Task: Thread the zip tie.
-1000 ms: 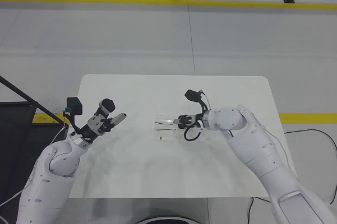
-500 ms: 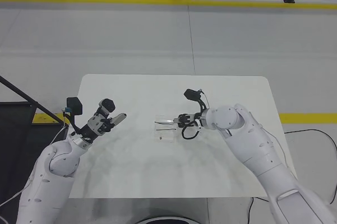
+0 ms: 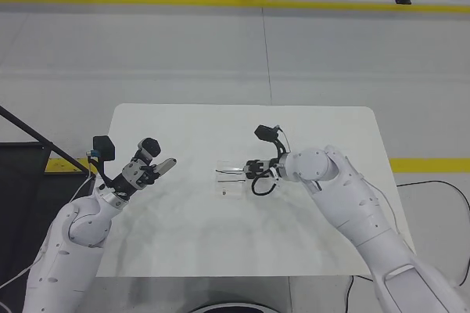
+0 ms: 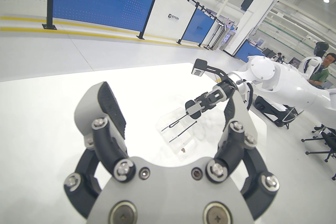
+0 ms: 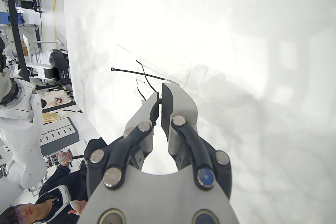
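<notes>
A clear shallow tray (image 3: pixel 228 191) lies mid-table with thin black zip ties in it. My right gripper (image 3: pixel 249 167) is at the tray's right edge, shut on one zip tie (image 5: pixel 148 83), whose curved strap runs out from between the fingertips (image 5: pixel 159 93) over the tray. The left wrist view has the same gripper (image 4: pixel 191 110) with that tie (image 4: pixel 175 123) sticking out of it. A second, straight zip tie (image 5: pixel 131 72) lies loose alongside (image 4: pixel 183 131). My left gripper (image 3: pixel 158 167) hangs open and empty above the table's left part, well clear of the tray, its jaws wide apart (image 4: pixel 168 96).
The white table (image 3: pixel 313 235) has bare room all around the tray. A black panel and a slanted bar (image 3: pixel 16 172) stand off the table's left side.
The right gripper has crept slightly left over the tray with the tie in it. The left arm has kept still.
</notes>
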You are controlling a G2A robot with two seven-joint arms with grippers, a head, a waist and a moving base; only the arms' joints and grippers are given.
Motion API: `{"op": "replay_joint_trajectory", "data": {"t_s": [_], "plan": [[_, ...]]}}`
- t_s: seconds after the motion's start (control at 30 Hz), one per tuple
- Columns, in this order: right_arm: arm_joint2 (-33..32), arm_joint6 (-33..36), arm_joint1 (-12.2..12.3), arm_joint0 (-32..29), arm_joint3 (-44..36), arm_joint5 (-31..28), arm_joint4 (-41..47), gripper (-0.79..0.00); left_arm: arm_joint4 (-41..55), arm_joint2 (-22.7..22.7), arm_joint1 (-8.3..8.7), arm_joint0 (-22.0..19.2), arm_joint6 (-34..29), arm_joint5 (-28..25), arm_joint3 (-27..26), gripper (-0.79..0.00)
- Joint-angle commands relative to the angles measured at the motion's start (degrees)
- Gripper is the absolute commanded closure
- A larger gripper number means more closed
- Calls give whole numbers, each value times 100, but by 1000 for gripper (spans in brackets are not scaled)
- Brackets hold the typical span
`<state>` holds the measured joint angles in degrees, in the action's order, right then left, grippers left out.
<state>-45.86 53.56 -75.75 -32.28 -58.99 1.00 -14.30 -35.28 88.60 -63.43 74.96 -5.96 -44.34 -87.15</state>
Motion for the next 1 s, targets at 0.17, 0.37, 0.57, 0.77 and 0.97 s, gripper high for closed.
{"op": "replay_joint_trajectory", "data": {"t_s": [0.17,0.37,0.57,0.77,0.97], "plan": [[-105,-11,17,-51,-57,-43,-21,-40,0,0,0,0,0,0,0,-785],[-323,-69,95,-195,-291,-14,-107,-3,0,0,0,0,0,0,0,-785],[-786,-92,290,-564,-943,46,-355,0,0,0,0,0,0,0,0,-785],[-1369,122,563,-1281,-2179,-5,-869,0,0,0,0,0,0,0,0,-785],[-1762,420,774,-2049,-3461,4,-1551,0,0,0,0,0,0,0,0,-785]]}}
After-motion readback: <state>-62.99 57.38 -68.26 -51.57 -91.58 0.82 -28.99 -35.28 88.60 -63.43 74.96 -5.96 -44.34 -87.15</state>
